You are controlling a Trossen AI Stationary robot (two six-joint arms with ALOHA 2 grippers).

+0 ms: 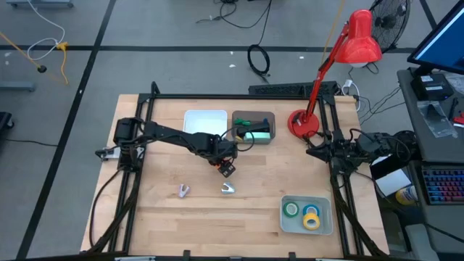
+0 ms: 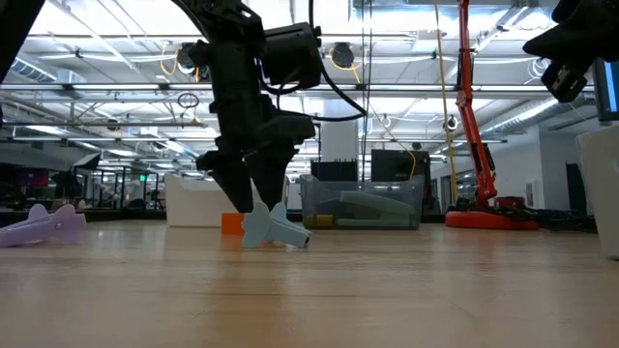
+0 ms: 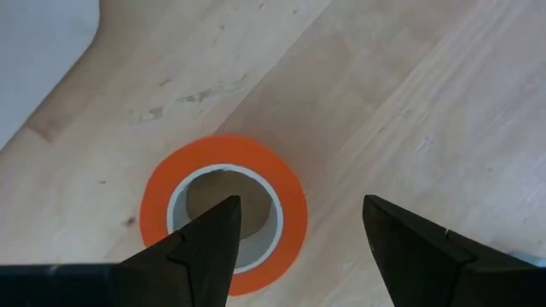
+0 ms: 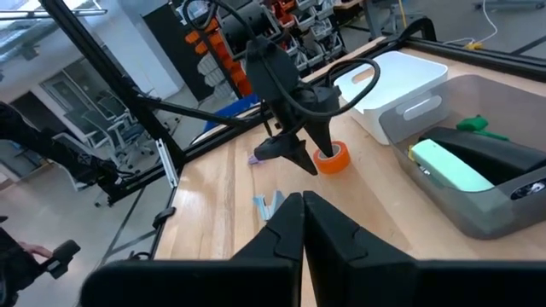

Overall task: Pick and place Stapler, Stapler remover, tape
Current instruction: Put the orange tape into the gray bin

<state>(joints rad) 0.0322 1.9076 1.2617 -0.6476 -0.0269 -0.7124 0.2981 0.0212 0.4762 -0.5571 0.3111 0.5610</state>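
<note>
An orange tape roll [image 3: 288, 189] with a pale core lies flat on the wooden table, also seen in the right wrist view [image 4: 333, 159]. My left gripper [image 3: 300, 203] hangs open just above it, pointing down, one finger over the core hole and the other outside the ring; I see no touch. It shows near the table's middle [image 1: 226, 169]. A pale blue stapler remover [image 1: 228, 189] and a purple one [image 1: 183, 191] lie nearer the front edge. A green and black stapler [image 1: 255, 130] lies in a grey bin. My right gripper [image 4: 303, 203] waits shut at the table's right side.
A white tray [image 1: 205, 116] stands beside the grey bin [image 1: 270, 116] at the back. A grey bin [image 1: 326, 217] at the front right holds green, blue and yellow tape rolls. A red desk lamp's base [image 1: 303, 123] stands at the back right.
</note>
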